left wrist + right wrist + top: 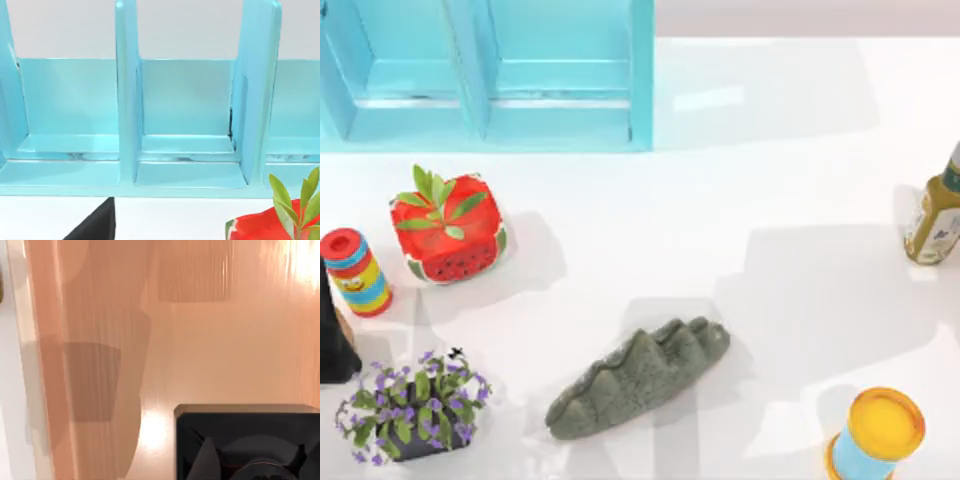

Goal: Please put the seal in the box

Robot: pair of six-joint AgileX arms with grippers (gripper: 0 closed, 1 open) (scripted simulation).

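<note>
Where the seal lies I cannot tell: a dark wedge at the surface's left edge, beside the striped cylinder, may be the left hand or the stamp's black base. Whether that hand is clamped on anything I cannot tell. The box is glossy turquoise with straight partitions. It stands at the far left, beyond the watermelon planter, so the left arm is probably the nearer.
</note>
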